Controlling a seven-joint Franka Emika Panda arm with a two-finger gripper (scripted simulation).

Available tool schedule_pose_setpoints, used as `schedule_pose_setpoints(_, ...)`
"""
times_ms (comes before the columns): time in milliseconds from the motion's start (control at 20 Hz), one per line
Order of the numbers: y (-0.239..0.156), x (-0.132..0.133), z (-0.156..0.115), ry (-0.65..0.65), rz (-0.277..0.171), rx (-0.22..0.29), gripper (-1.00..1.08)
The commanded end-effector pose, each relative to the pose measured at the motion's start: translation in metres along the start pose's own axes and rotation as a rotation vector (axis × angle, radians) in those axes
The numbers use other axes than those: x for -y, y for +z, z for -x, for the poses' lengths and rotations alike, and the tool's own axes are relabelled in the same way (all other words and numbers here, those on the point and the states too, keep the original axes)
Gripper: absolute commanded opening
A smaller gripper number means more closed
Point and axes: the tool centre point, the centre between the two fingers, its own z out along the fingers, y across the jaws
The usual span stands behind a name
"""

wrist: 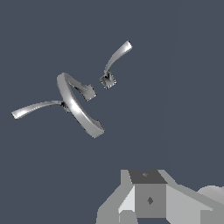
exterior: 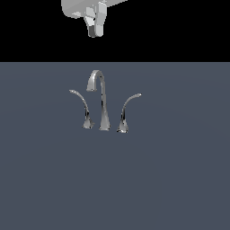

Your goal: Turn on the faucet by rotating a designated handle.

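So in the exterior view, my end effector (exterior: 95, 28) is hanging way up above the surface (exterior: 179, 179), well apart from everything. It's got nothing in it, and honestly I can't tell how wide it's open from here since the fingers overlap into one blob. The faucet (exterior: 102, 101) sits on the surface in three pieces: the tall gooseneck spout (exterior: 103, 96) in the middle, a lever on each side. The designated handle (exterior: 127, 112) is, as far as I can judge, the one on the exterior view's right, its thin tip curving out to that side away from the spout, its flared base just beside the spout's foot. The other lever (exterior: 83, 108) arcs off toward the exterior view's left.

Wrist view: I'm looking down on the set. The spout (wrist: 76, 105) loops across the middle, the designated handle (wrist: 116, 59) curves away from its small base, and the other lever (wrist: 37, 108) stretches out the opposite way. Only part of my end effector (wrist: 146, 199) shows at the edge, so still no read on the opening.

Progress-wise: basically zero. No contact, and the handle looks untouched. Still left is coming down, getting against the lever and rotating it. No containers anywhere in sight.
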Motion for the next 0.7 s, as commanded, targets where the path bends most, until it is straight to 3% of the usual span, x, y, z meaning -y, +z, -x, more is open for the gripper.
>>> schedule_pose_setpoints(0,0.011,0.008,-0.011,0.064,-0.001,-0.001,-1.0)
schedule_pose_setpoints(650,0.07,0.037,-0.078,0.395,0.0,-0.008,-1.0)
